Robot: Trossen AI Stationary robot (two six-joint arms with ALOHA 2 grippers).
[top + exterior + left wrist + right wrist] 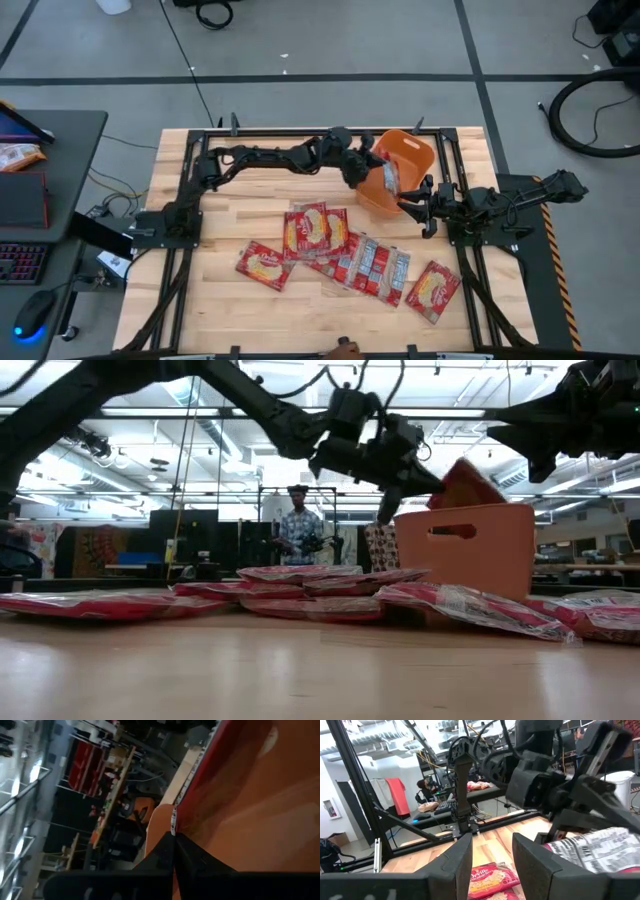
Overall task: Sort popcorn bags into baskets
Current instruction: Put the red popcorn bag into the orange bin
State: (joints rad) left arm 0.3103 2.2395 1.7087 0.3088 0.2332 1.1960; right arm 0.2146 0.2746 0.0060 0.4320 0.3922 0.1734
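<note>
The orange basket [420,150] stands at the table's far right. My left gripper [376,174] reaches across the far side to it and is shut on a red popcorn bag [465,485], which sticks up over the basket's rim [470,510]. In the left wrist view the bag [230,765] fills the space ahead of the fingers, with the orange wall [260,835] behind. Several more popcorn bags [320,235] lie flat on the wood nearer the front. My right gripper [413,206] waits open just right of the basket, with nothing between its fingers [460,860]. My left gripper pinches the bag's crimped edge [174,822] between its two shut fingers [165,855]. The fingers come nearly level from the table's left. The bag is lifted clear, tilted upward beyond the fingertips [435,482] above the basket's opening.
Loose bags spread across the table's middle and near right [432,290], one apart at the right [265,265]. Black frame rails [190,200] run along the table's sides. A person [300,525] stands in the room beyond, and a hand [345,347] shows at the near edge.
</note>
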